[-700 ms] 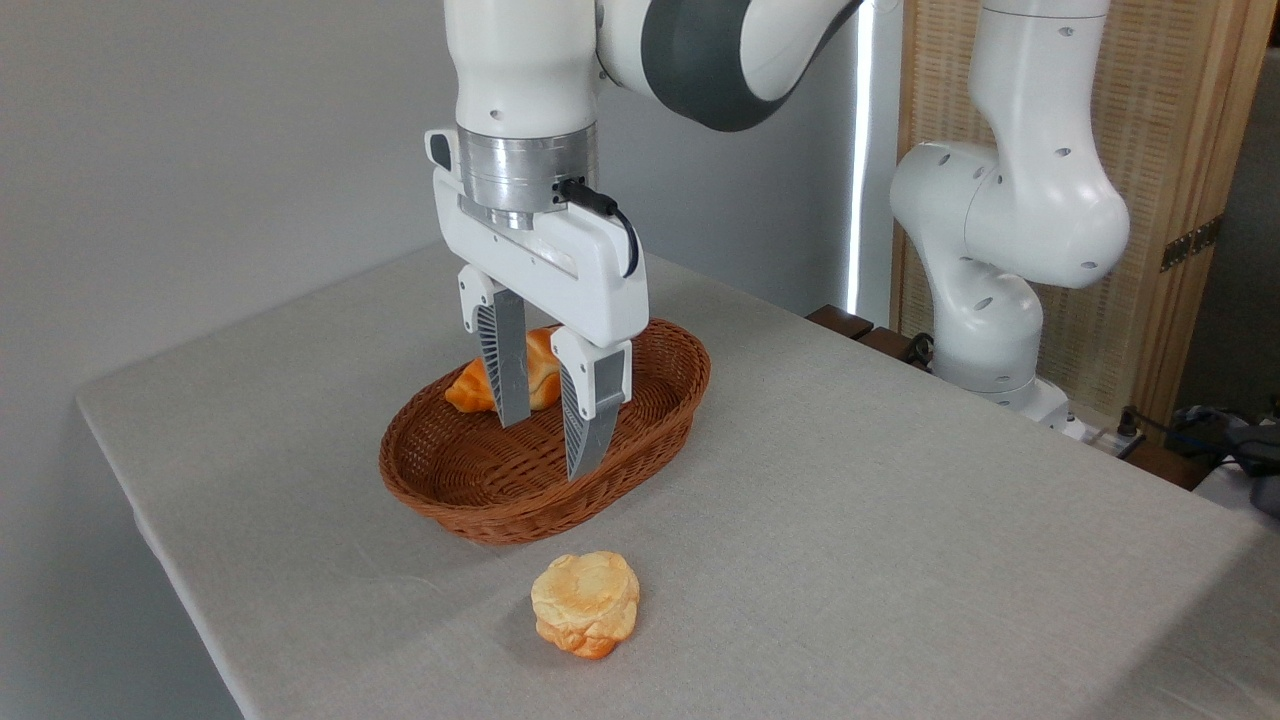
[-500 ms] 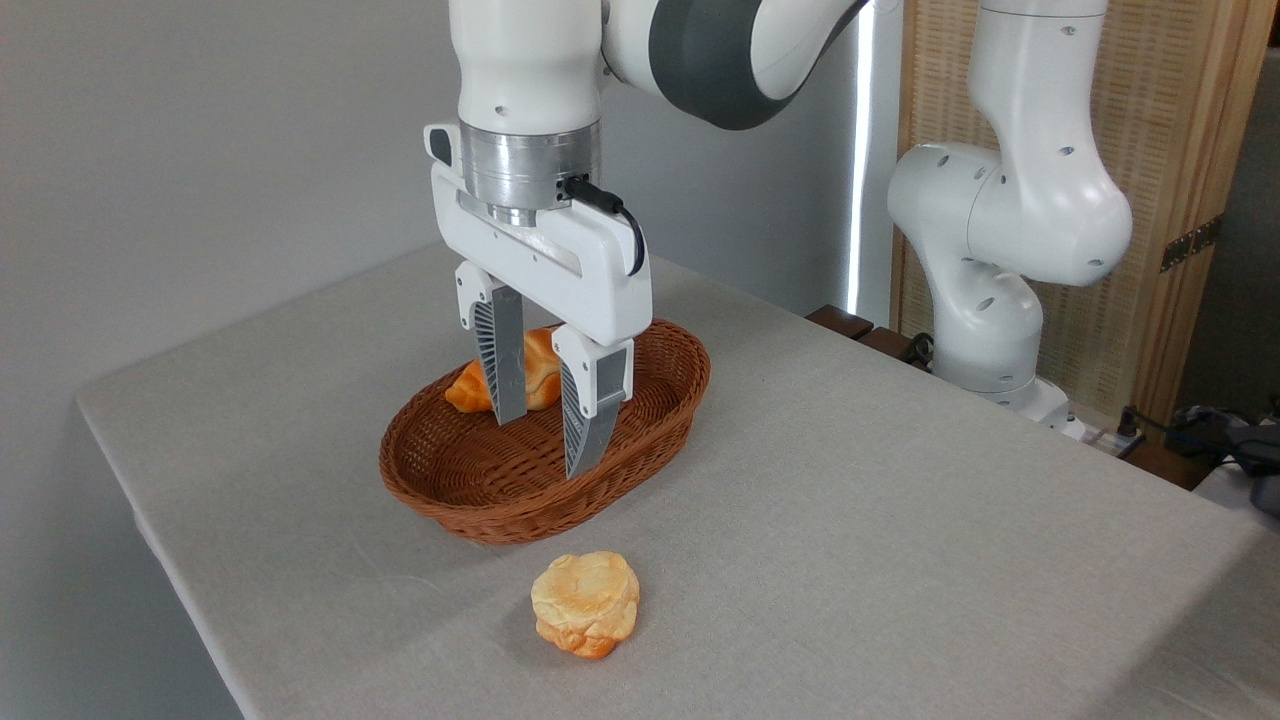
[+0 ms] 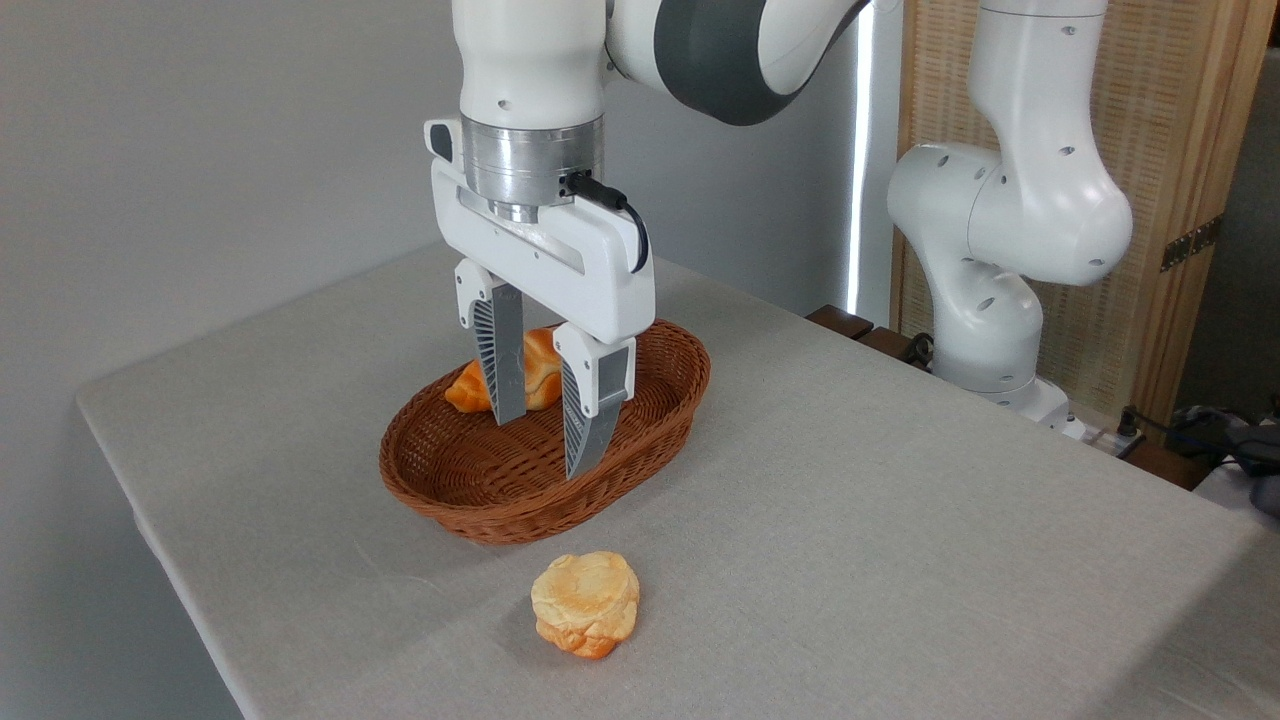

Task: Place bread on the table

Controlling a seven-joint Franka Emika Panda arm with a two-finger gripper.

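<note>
Broad grey table (image 3: 900,560), cloth-topped, rounded at the near left corner. White arm, bent down over the middle. Brown oval wicker basket (image 3: 480,505) resting on the cloth. Gripper (image 3: 550,445) hanging above the basket's rim, fingers (image 3: 595,410) parted with a gap between them, gripping nothing. Golden-orange bread (image 3: 540,372) lying in the basket's far end (partly hidden behind the left finger). Small pale bun (image 3: 585,604) on the cloth, just in front of the basket.

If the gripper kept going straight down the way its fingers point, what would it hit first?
Probably the woven floor of the basket. The open gripper points down into it, and the bread seems to lie behind the fingers, though one view leaves depth uncertain, so a finger might clip the bread.
</note>
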